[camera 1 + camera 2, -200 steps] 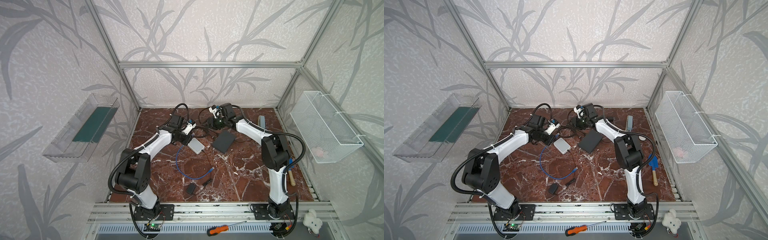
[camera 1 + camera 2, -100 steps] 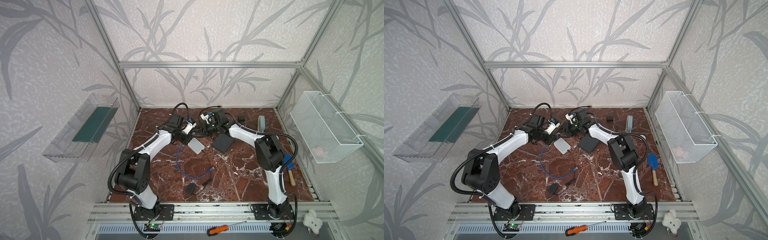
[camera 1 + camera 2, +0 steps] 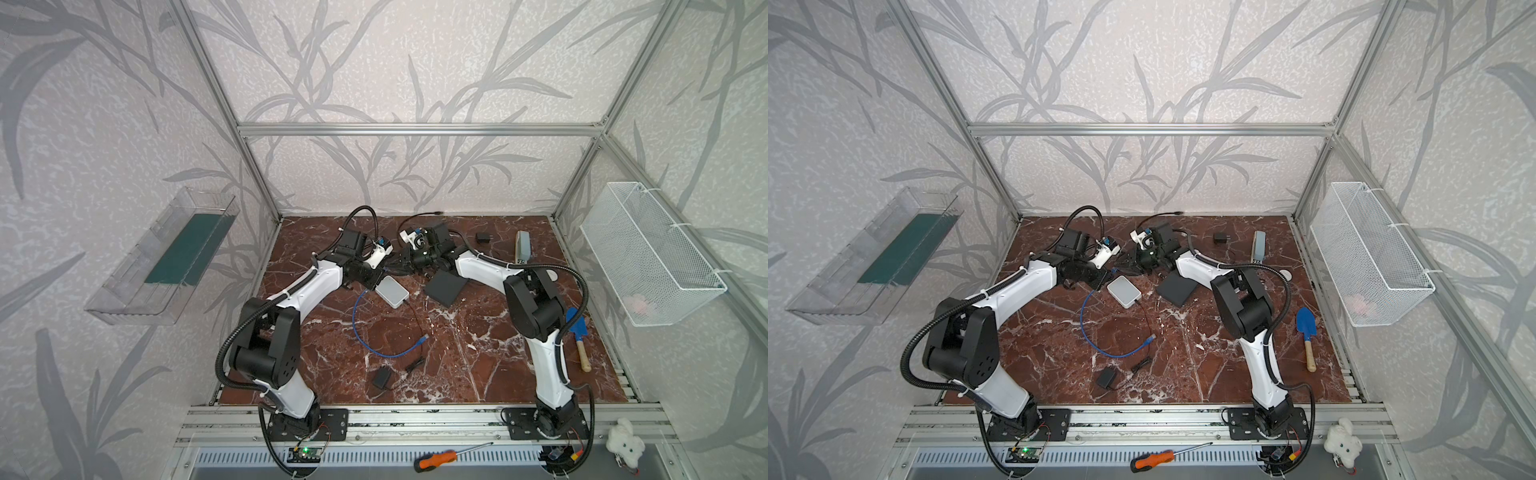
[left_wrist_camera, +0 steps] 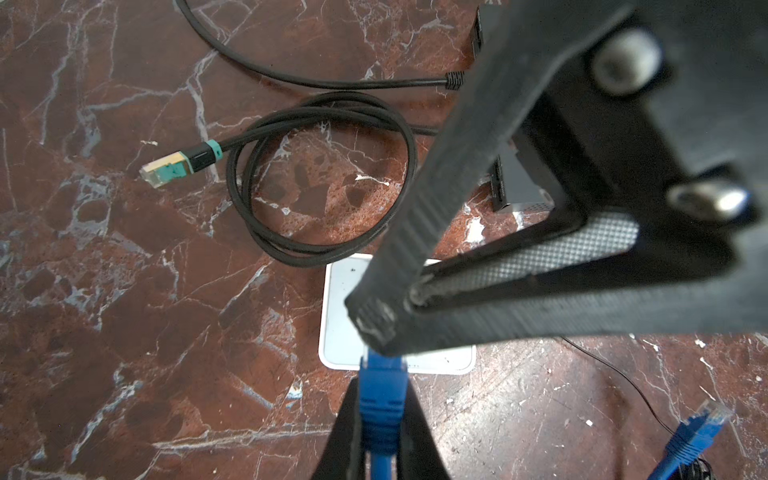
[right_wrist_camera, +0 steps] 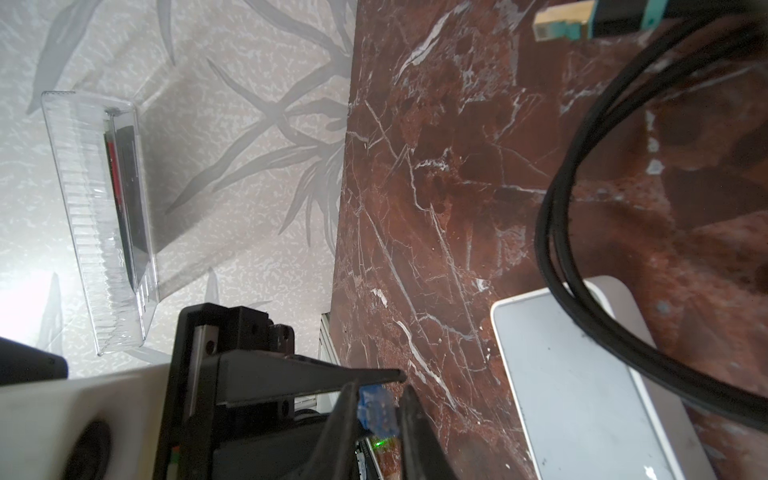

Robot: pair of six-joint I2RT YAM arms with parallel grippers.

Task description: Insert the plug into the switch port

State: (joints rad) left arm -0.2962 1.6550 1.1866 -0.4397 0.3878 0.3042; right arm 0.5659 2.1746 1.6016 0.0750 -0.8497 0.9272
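The white box (image 3: 392,291) with the switch port lies flat between both arms; its port does not show. A thin black cord (image 4: 623,374) runs from the box's corner toward a small black adapter block (image 3: 381,378); the plug tip cannot be made out. My left gripper (image 4: 381,395) is shut on the blue cable's connector (image 4: 382,411), just off the box's edge (image 4: 336,332). My right gripper (image 5: 380,395) has its fingers tight on both sides of that same connector's tip (image 5: 376,409). In both top views the two grippers (image 3: 376,282) (image 3: 399,266) meet behind the box.
A thick black cable with a teal connector (image 4: 178,166) loops behind the box and lies over its edge (image 5: 582,316). A dark grey slab (image 3: 446,286) sits right of the box. The blue cable's free end (image 3: 422,341), a second black block (image 3: 482,237) and a blue trowel (image 3: 575,328) also lie here.
My right gripper swung left from the back middle to the left gripper and its jaws narrowed round the blue connector. The left arm stayed still.
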